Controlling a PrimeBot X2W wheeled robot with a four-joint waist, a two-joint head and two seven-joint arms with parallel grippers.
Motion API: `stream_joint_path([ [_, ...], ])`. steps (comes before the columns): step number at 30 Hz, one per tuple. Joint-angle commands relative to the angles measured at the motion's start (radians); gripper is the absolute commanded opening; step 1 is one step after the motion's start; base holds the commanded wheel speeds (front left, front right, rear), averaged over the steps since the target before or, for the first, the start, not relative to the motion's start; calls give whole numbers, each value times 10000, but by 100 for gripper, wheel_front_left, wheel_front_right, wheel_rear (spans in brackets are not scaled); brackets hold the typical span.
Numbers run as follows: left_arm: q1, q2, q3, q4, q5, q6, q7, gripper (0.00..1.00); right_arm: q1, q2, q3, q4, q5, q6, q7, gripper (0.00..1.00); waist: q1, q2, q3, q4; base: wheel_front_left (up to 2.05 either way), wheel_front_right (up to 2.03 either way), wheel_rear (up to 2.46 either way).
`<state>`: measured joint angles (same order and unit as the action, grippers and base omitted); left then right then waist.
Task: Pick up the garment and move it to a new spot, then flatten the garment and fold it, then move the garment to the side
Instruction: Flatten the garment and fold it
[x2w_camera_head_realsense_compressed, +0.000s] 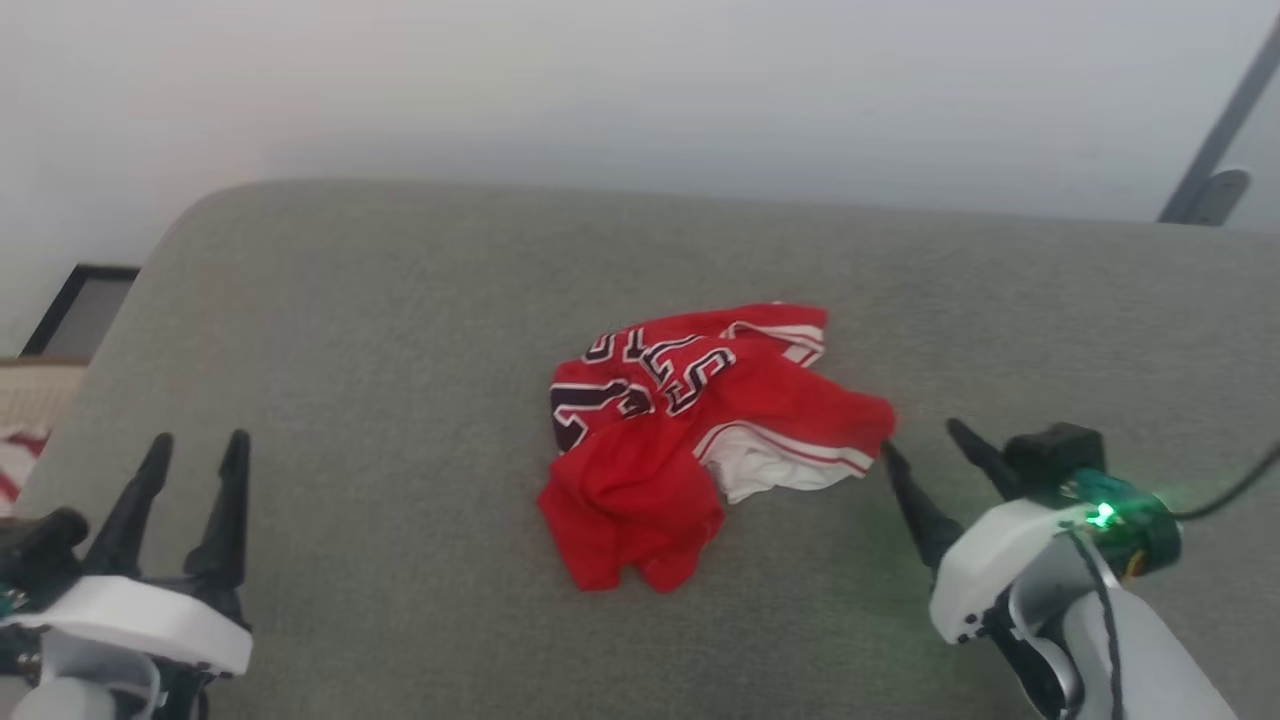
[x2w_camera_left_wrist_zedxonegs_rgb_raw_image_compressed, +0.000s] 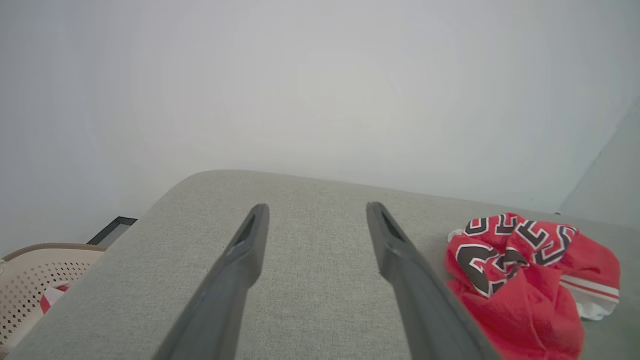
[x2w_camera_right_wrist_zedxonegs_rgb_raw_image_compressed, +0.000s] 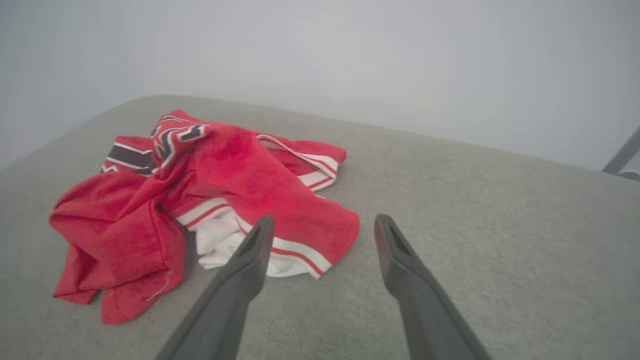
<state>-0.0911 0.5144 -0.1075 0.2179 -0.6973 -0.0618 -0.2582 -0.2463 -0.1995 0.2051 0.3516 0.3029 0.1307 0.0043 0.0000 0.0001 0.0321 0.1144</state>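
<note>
The garment (x2w_camera_head_realsense_compressed: 690, 440), a red jersey with white parts, striped trim and dark white-outlined letters, lies crumpled in a heap in the middle of the grey cushion (x2w_camera_head_realsense_compressed: 400, 330). My right gripper (x2w_camera_head_realsense_compressed: 920, 435) is open just right of it, one fingertip close to the striped hem, nothing between the fingers. In the right wrist view the garment (x2w_camera_right_wrist_zedxonegs_rgb_raw_image_compressed: 210, 200) lies ahead and left of the open right gripper (x2w_camera_right_wrist_zedxonegs_rgb_raw_image_compressed: 325, 220). My left gripper (x2w_camera_head_realsense_compressed: 200, 440) is open and empty at the lower left, well clear of the cloth. In the left wrist view the garment (x2w_camera_left_wrist_zedxonegs_rgb_raw_image_compressed: 525, 280) sits right of the left gripper (x2w_camera_left_wrist_zedxonegs_rgb_raw_image_compressed: 316, 207).
A beige perforated basket (x2w_camera_left_wrist_zedxonegs_rgb_raw_image_compressed: 30, 280) holding a red-and-white striped cloth stands off the cushion's left edge. A pale wall runs behind the cushion. A dark slanted pole (x2w_camera_head_realsense_compressed: 1215, 150) stands at the far right. A dark frame (x2w_camera_head_realsense_compressed: 80, 305) lies on the floor at left.
</note>
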Motion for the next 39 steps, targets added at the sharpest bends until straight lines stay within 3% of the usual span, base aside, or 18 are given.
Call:
stream_joint_path([
  [1, -133, -32, -28, -2, 64, -14, -37, 100, -118, -33, 106, -27, 67, 1, 75, 100, 0, -1, 301, 306, 0, 0, 0],
  [10, -728, -417, -422, 60, 206, -143, -55, 100, -919, -391, 1075, 487, 360, 1, 1616, 100, 0, -1, 1090, 1109, 0, 0, 0],
  [23, -1447, -966, -846, 316, 351, -318, -64, 100, -2050, -166, 596, 2088, -926, 1, 3766, 100, 0, -1, 1972, 1933, 0, 0, 0],
  [24, -1476, -996, -854, 346, 366, -329, -65, 100, -2115, -177, 712, 2172, -1065, 3, 3834, 97, 0, -1, 1993, 1959, 0, 0, 0],
  [25, -1496, -1023, -853, 377, 372, -342, -66, 100, -2186, -155, 714, 2240, -1098, 3, 3823, 0, 0, -1, 2009, 1978, 0, 0, 0],
  [32, -1363, -1133, -704, 490, 420, -368, -76, 100, -2286, -84, 675, 2390, -993, 4, 4017, 0, 0, -1, 1896, 1899, 0, 0, 0],
  [39, -1125, -1067, -497, 313, 501, -316, -77, 100, -2165, -582, 347, 1569, -633, -7, 4212, 0, 0, -1, 1674, 1530, 0, 0, 0],
])
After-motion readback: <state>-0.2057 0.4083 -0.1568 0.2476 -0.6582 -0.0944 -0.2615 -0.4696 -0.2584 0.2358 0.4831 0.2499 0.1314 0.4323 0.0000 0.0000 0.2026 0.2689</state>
